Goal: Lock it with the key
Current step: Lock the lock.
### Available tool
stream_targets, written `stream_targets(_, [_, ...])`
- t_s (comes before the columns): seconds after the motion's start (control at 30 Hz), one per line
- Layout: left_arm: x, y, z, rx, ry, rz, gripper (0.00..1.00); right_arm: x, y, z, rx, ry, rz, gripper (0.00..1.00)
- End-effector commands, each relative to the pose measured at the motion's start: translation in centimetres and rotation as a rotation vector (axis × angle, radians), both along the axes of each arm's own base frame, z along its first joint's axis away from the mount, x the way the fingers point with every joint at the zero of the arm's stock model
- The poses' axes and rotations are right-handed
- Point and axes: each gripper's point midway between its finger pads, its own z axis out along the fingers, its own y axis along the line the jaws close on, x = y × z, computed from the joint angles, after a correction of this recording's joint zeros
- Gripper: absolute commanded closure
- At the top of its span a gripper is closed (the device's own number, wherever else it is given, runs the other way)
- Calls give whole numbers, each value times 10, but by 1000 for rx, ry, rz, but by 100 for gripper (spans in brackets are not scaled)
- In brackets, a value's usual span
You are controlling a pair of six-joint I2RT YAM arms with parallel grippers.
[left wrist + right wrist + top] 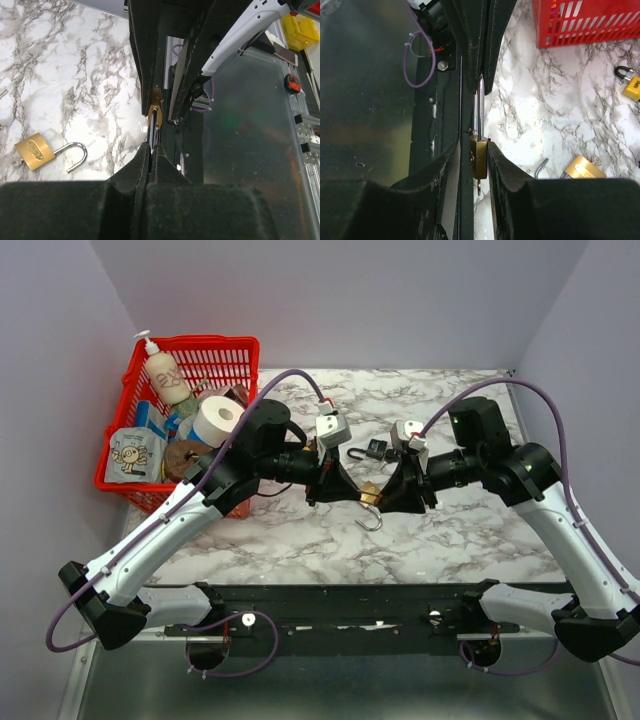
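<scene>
A brass padlock (480,159) is held in the air between my two grippers. My right gripper (481,150) is part open around its brass body. My left gripper (154,145) is shut on its silver shackle (480,107); the brass body (156,106) shows just beyond its fingertips. A small metal key tip (479,188) sticks out of the bottom of the body. In the top view both grippers, left (348,490) and right (393,494), meet over the table's middle around the padlock (370,493).
A second brass padlock (34,154) with an open shackle (371,523) lies on the marble table (300,540) below the grippers. A yellow-and-black padlock (632,86) lies further back. A red basket (215,348) of items stands at the back left.
</scene>
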Motion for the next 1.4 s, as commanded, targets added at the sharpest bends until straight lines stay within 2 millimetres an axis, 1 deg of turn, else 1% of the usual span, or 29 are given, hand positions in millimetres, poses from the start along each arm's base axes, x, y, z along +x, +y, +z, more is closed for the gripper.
stream_targets(0.0, [-3,0,14,-47,-14,-11,100,2,3,-4,-18,-13,11,60])
stream_targets(0.17, [-3,0,14,-49,-20,-12,100,4,0,-16,-57,0,-6,59])
stream_targets(0.27, [-4,0,13,-47,-18,-16,100,5,-1,-22,-73,3,-16,60])
stream_targets(0.33, [-4,1,10,-43,-17,-13,100,4,-2,-23,-71,9,-16,62])
stream_targets(0.43, [-3,1,10,-45,-24,-5,100,4,-2,-23,-69,4,-18,72])
stream_targets(0.47, [-2,1,10,-44,-20,-1,100,4,-1,-22,-70,5,-17,78])
stream_targets(0.53, [-1,0,11,-53,-25,5,100,5,-1,-18,-60,-3,-15,87])
stream_targets(0.57, [0,0,11,-55,-24,10,100,5,0,-18,-59,-5,-12,94])
stream_targets(0.6, [1,-1,13,-63,-25,15,100,6,1,-18,-60,-5,-10,98])
stream_targets(0.73, [5,-4,9,-71,-10,36,100,3,3,-14,-44,1,10,99])
stream_targets(0.9, [2,-9,10,-96,-17,29,100,-2,8,-7,-16,5,41,99])
stream_targets(1.0, [2,-13,6,-100,-18,25,100,-4,11,-2,-6,-9,67,99])
stream_targets(1.13, [3,-16,0,-98,-31,25,100,-14,15,6,19,8,111,99])
stream_targets(1.37, [-2,-21,-9,-97,-46,-4,100,-19,19,10,39,42,149,99])
